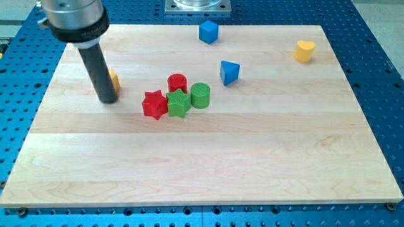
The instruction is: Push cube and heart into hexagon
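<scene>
On a pale wooden board (202, 170), my tip (108, 99), a plain rod with no pincer, touches a yellow block (113, 80) half hidden behind it, well left of the blue cube (208, 31) and yellow heart (304, 50) near the view's top.

You see two blue blocks (208, 31) (229, 72), two red (177, 82) (153, 104), two green (200, 95) (178, 103), two yellow (304, 50).
</scene>
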